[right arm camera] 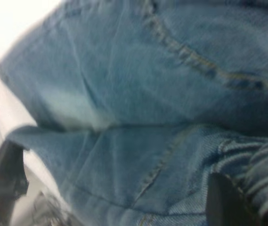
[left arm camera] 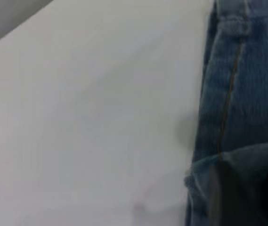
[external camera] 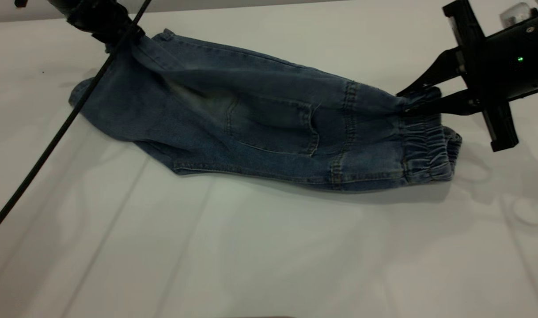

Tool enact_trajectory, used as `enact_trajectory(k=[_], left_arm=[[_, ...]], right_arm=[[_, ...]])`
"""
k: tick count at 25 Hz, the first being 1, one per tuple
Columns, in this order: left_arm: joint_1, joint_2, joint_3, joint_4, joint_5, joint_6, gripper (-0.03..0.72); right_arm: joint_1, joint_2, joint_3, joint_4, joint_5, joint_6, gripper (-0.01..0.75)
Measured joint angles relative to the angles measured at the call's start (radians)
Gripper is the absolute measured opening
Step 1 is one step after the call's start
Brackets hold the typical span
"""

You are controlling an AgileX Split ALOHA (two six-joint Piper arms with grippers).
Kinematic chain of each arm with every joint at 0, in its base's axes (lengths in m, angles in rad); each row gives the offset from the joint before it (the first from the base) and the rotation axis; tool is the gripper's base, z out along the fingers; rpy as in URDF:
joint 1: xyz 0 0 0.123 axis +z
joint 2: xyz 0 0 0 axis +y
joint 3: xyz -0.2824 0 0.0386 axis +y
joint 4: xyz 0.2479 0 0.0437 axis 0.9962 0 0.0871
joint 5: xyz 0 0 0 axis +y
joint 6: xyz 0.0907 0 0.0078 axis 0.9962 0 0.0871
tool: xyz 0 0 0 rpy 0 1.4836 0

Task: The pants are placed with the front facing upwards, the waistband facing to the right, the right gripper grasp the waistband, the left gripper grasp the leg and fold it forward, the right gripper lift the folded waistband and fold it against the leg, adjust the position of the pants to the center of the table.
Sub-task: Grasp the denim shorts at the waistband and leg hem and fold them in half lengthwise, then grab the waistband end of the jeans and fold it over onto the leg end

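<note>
The blue denim pants [external camera: 260, 128] lie folded lengthwise on the white table [external camera: 251, 247], a back pocket up and the waistband [external camera: 428, 150] at the right. My right gripper [external camera: 412, 102] is shut on the waistband's far upper edge, lifting it a little. At the far left my left gripper [external camera: 119, 37] is shut on the leg end [external camera: 136, 53] and holds it raised. In the left wrist view denim with tan stitching [left arm camera: 232, 84] hangs beside bare table. The right wrist view is filled by denim [right arm camera: 138, 117], with one dark finger [right arm camera: 228, 202] against the gathered band.
A black cable [external camera: 57, 137] slants from the left arm down across the table's left side. The table's front half lies bare and white, with faint creases. A grey back edge [external camera: 21, 13] runs behind the left arm.
</note>
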Motion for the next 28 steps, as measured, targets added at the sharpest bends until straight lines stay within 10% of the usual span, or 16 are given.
enact_trajectory(k=[9, 20, 28], left_arm=[[0.0, 0.012, -0.006, 0.0, -0.029, -0.267, 0.437], [0.0, -0.045, -0.006, 0.003, 0.109, -0.347, 0.451], [-0.023, -0.079, -0.006, 0.001, 0.164, -0.264, 0.451]], right_arm=[[-0.027, 0.001, 0.0, 0.002, -0.021, 0.0, 0.319], [-0.029, 0.001, -0.001, -0.024, 0.246, -0.274, 0.489], [0.057, 0.001, -0.001, -0.432, 0.21, -0.071, 0.535]])
